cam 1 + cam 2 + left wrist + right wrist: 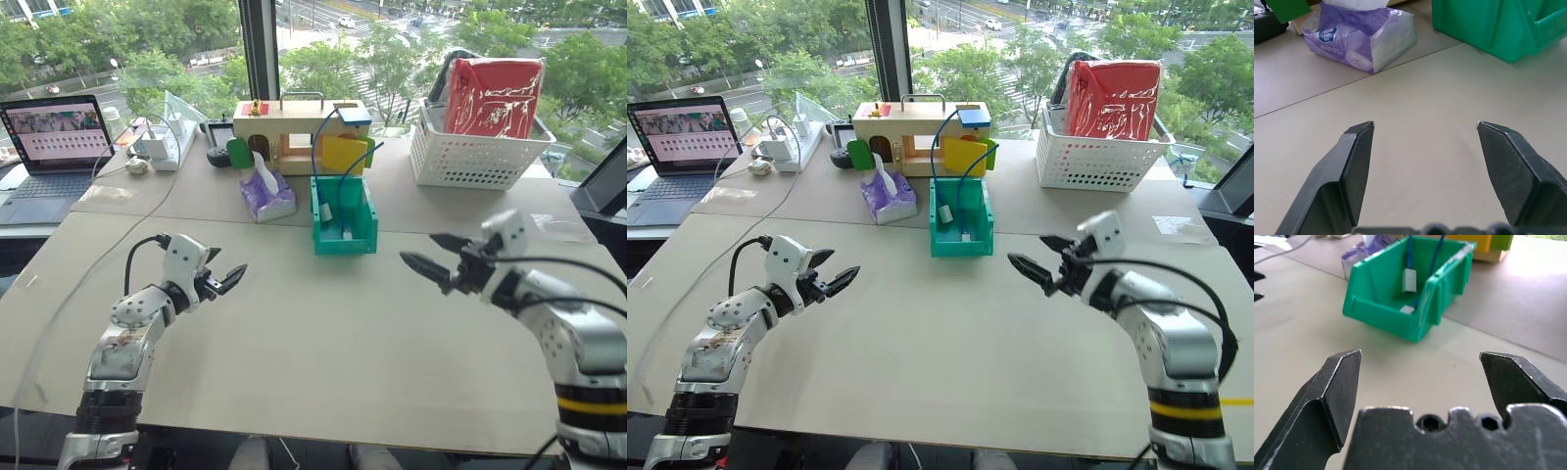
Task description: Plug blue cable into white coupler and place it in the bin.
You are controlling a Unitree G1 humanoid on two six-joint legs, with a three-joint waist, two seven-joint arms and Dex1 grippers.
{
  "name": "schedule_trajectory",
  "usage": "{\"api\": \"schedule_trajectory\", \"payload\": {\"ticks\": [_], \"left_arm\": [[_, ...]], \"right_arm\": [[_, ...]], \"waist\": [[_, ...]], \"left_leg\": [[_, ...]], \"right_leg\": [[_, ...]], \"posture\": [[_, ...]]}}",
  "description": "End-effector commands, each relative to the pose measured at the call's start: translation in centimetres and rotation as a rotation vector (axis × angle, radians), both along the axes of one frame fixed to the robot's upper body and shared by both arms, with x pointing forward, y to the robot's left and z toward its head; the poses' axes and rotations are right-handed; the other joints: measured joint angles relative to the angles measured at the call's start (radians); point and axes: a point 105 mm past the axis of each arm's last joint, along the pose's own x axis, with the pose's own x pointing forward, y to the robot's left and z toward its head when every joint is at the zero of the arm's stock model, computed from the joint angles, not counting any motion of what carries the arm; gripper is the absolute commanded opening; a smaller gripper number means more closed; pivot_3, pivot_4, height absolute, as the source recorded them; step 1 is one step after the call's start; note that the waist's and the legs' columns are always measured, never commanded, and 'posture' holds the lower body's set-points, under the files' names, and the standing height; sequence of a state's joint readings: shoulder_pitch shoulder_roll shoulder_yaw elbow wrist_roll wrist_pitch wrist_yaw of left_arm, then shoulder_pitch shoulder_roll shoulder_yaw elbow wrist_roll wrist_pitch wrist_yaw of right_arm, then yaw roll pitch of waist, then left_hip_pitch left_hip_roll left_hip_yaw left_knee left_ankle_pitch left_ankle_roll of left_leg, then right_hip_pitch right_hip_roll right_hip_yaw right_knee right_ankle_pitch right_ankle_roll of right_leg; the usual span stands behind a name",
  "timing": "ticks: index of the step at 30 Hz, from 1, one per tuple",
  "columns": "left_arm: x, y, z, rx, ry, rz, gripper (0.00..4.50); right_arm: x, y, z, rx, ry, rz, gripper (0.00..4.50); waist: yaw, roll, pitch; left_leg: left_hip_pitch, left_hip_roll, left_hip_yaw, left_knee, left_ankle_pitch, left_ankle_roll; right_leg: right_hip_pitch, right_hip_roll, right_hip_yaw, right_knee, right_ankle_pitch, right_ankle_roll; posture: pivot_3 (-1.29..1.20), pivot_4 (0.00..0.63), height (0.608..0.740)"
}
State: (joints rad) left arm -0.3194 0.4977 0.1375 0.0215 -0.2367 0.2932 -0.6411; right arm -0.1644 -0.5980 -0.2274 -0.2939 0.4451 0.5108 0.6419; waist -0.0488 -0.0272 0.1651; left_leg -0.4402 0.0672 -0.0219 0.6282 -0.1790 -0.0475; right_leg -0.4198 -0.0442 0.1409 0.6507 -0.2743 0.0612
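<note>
Nearest the front edge of the table (323, 372), the two arms hang over bare board. The left gripper (231, 279) sits toward the front-left, its black fingers parted with nothing between them. The right gripper (431, 257) sits toward the front-right, its fingers spread wide and empty too. Both point inward, well apart from each other.

Past them, about midway across the table, stands the green bin (364, 235). Inside it lies the blue cable (1436, 257), which loops up over the back wall; where its far end goes I cannot make out against the toy house. The white coupler (1409, 280) hangs on the cable inside the bin, and a second small white piece (1407, 310) rests at the bottom, partly hidden by the lowered front lip. Whether the plug is fully seated is too small to tell.

Just beside the bin, on its left, is a purple tissue pack (266, 194). Behind both stands a wooden toy house (294, 122). Toward the far-right corner sits a white basket (475, 157) holding a red bag (493, 96). At the far-left edge, a laptop (54, 147) is cut off by the frame, with a power strip (167, 147) and grey cords next to it.
</note>
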Motion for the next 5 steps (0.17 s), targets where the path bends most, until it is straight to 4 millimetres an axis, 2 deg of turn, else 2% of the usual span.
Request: {"api": "schedule_trajectory", "payload": {"ticks": [1, 4, 5], "left_arm": [[-0.09, -0.59, 0.87, 0.008, -0.07, -0.032, 3.62], [0.04, -0.89, 0.8, -0.004, -0.082, -0.031, 3.62], [0.16, -1.02, 0.43, 0.0, -0.058, -0.045, 3.62]], "right_arm": [[-0.72, 0.6, 0.98, -0.076, -0.135, -0.015, 4.47], [-0.3, 0.24, 1.1, 0.017, -0.164, -0.094, 4.47], [-0.18, 0.3, 0.85, -0.003, -0.168, -0.098, 4.47]], "waist": [[-0.002, 0.0, 0.0], [-0.006, 0.0, 0.0], [-0.006, 0.0, 0.0]], "left_leg": [[0.001, 0.0, 0.0, 0.0, 0.0, 0.0], [0.001, 0.0, 0.0, 0.001, 0.003, -0.004], [0.001, 0.0, -0.001, 0.002, 0.004, -0.004]], "right_leg": [[0.001, 0.001, 0.0, 0.0, 0.0, 0.0], [0.0, 0.001, 0.001, 0.001, 0.002, 0.001], [0.001, 0.001, 0.001, 0.003, 0.002, 0.001]], "posture": [[0.0, 0.15, 0.721], [0.0, 0.15, 0.721], [0.0, 0.15, 0.721]]}}
